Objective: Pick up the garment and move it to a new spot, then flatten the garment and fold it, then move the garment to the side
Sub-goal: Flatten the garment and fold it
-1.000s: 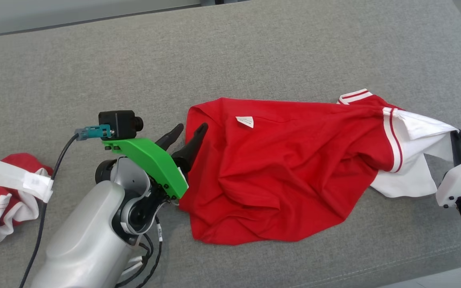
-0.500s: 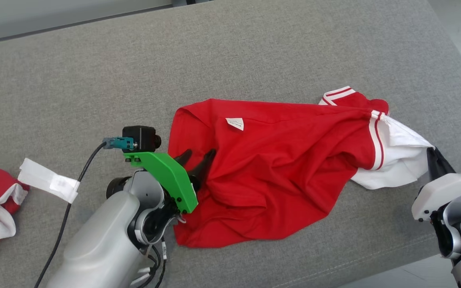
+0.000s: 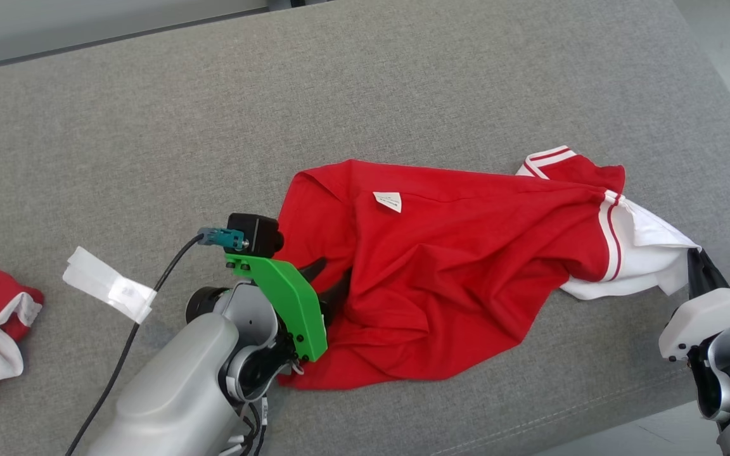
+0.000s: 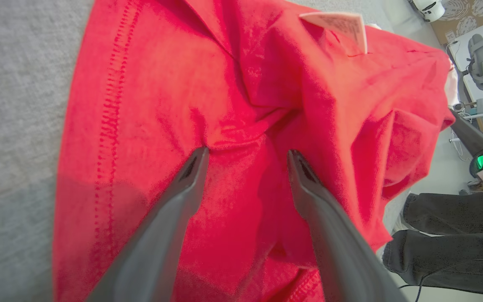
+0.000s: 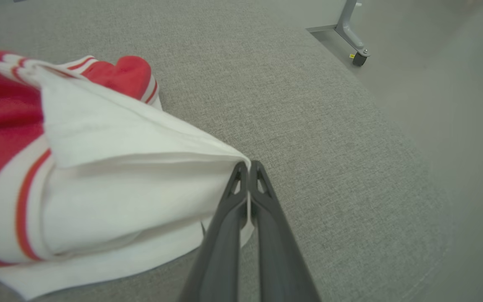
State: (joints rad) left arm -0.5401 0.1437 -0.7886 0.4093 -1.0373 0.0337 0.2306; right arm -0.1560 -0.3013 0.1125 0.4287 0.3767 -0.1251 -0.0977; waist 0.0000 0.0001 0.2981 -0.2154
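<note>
Head view: the crumpled red cotton shirt with white striped sleeve (image 3: pixel 454 278) lies mid grey fabric counter (image 3: pixel 403 82); its small white tag (image 3: pixel 388 201) is unreadable; left wrist view: left end effector (image 4: pixel 247 154), spread over folds, may bunch several layers; right wrist view: right end effector (image 5: pixel 247 165) pinches the white sleeve edge (image 5: pixel 141 167) thinly; it could slip

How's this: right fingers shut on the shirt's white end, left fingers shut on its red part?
No: the left fingers are open on the red part of the shirt, as the left wrist view shows. The right fingers are shut on its white end.
</note>
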